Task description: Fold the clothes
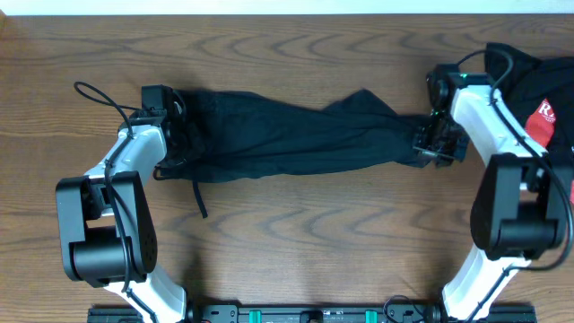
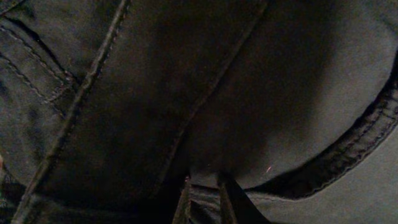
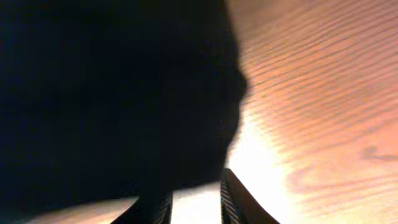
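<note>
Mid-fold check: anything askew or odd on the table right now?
The black trousers lie bunched and twisted, humped near their right end, not flat. Their drawstring trails loose onto the table below the left end. Nothing looks spilled or damaged.

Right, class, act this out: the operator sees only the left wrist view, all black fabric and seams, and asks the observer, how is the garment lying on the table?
Observer: The clothes lie stretched lengthwise across the table, between the two arms.
Operator: Where is the other gripper?
Observer: The right gripper is at the garment's far end, jaws apart, with bare wood showing between its fingers.
Operator: Anything loose?
Observer: The drawstring cord trails onto the wood near your end.
</note>
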Available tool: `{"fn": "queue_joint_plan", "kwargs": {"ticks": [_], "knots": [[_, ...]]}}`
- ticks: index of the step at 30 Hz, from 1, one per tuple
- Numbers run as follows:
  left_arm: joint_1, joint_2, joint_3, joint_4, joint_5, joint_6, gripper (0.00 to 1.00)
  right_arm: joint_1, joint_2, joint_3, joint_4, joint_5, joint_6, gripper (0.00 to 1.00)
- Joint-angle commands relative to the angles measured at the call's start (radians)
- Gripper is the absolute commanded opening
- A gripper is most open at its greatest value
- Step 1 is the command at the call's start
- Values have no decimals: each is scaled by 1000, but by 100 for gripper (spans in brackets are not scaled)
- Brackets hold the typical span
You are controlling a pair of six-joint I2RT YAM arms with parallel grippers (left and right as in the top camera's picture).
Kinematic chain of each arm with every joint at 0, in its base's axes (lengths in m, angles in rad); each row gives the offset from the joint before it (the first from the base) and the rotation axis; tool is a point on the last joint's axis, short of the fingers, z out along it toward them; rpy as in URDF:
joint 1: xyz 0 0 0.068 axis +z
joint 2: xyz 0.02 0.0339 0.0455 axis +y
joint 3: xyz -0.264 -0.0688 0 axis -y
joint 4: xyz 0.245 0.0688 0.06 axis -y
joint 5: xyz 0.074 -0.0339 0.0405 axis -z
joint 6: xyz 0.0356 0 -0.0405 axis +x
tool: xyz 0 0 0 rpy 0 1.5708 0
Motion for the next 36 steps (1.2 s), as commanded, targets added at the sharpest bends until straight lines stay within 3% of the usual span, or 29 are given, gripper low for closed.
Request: {"fn": "queue_joint_plan", "kwargs": {"ticks": [1, 8, 15, 23, 27, 36], "knots": [[12, 21, -19, -10, -76, 25, 19, 18, -151, 92, -17, 20, -3, 25], [12, 21, -19, 4, -76, 24, 18, 52, -327, 122, 153, -306, -176, 35], [12, 21, -19, 4, -75, 24, 19, 131, -197, 81, 261, -474, -308, 34], [12, 21, -19, -1, -76, 24, 19, 165, 64, 81, 277, -433, -310, 33], [12, 21, -19, -1, -76, 24, 19, 140, 150, 81, 278, -311, -310, 33], [12, 21, -19, 2, -76, 24, 19, 77, 171, 81, 272, -11, -279, 33]]}}
